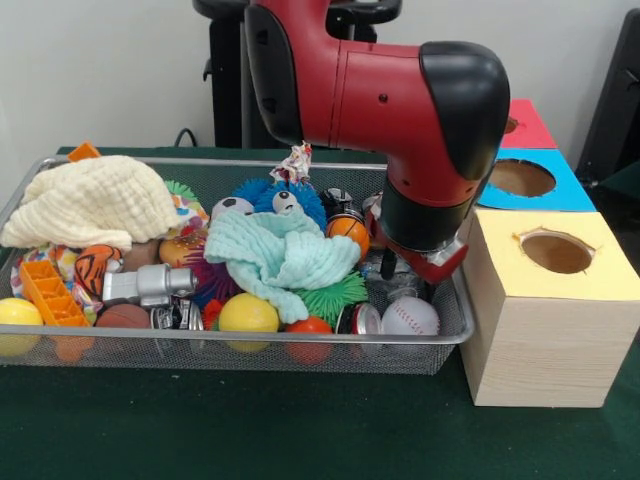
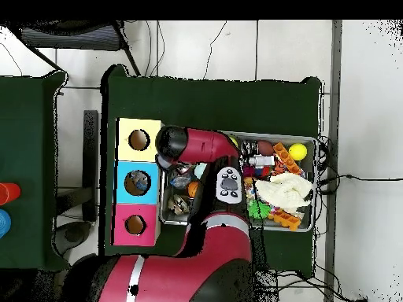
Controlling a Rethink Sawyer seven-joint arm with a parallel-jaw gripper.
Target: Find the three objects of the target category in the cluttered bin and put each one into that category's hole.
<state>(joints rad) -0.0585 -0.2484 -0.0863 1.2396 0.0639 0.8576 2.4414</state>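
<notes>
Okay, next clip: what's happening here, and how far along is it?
A red and black arm reaches down into the end of a wire mesh bin nearest three boxes, each with a hole on top: yellow, blue and red. Its claw is low among the clutter, just behind a baseball; whether it grips anything cannot be told. The bin is packed with balls, a mint cloth, a cream cloth and toys.
</notes>
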